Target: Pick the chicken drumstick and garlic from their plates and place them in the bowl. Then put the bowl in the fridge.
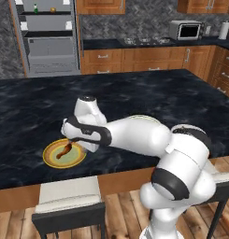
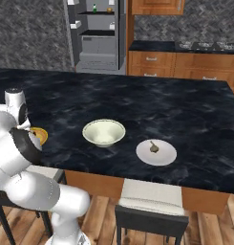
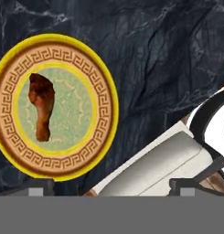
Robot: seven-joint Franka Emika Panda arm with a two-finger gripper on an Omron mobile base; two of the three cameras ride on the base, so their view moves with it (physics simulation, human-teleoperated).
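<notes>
Reddish-brown chicken drumstick (image 3: 41, 106) lies lengthwise on plate (image 3: 104, 98) (thick end up).

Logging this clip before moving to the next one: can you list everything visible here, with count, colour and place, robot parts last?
chicken drumstick: one, reddish-brown, lying on the orange-rimmed plate
orange-rimmed plate: one, yellow-orange rim and pale green centre, near edge of the counter
bowl: one, cream-white, on the counter
white plate: one, right of the bowl, holding a small brownish item, likely the garlic
counter: one, dark marbled
fridge: one, grey, open, far side of the room
microwave: one, silver, back counter
stools: pale seats, below the counter edge
gripper: one, dark fingertips, open above the orange-rimmed plate
</notes>
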